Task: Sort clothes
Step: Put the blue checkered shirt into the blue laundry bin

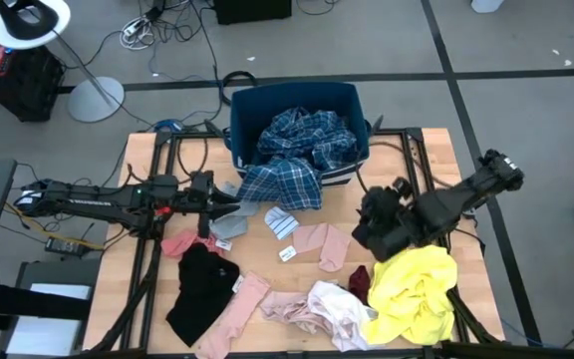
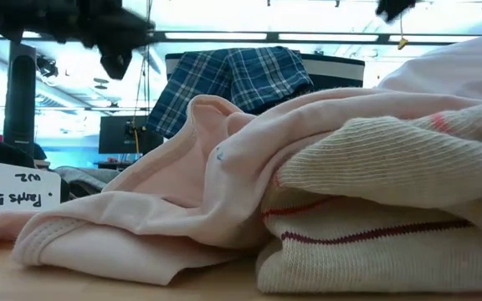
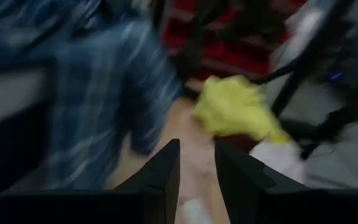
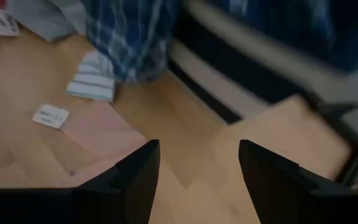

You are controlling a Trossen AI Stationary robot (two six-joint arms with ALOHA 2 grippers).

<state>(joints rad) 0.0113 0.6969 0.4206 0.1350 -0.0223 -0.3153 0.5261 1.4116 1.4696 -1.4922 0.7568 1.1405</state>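
Clothes, spread over the wooden table (image 1: 147, 160) and partly in the navy bin (image 1: 239, 112) at its far edge. Blue plaid garment (image 1: 302, 140): fills the bin and hangs over its front wall onto the table, just ahead of the left gripper (image 1: 229, 206) and beyond the right gripper (image 1: 369, 221). Yellow garment (image 1: 419, 294): a crumpled heap on the near side of the right gripper, below it. Black garment (image 1: 199, 289): lying flat on the near side of the left gripper, close below it. Pale pink garments (image 1: 229, 317): along the near edge, between the black and the yellow; a further salmon-pink piece (image 1: 327, 242) lies between the two grippers. White ribbed garment (image 1: 342, 311): against the yellow heap, with a small maroon piece (image 1: 359, 283) just beside it, near the right gripper. Striped sock (image 1: 280, 221) and a paper tag (image 1: 288, 253): between the grippers. Left gripper: fingers (image 3: 163, 174) parted by a narrow gap, holding nothing. Right gripper: fingers (image 4: 135, 177) spread wide over bare wood, empty
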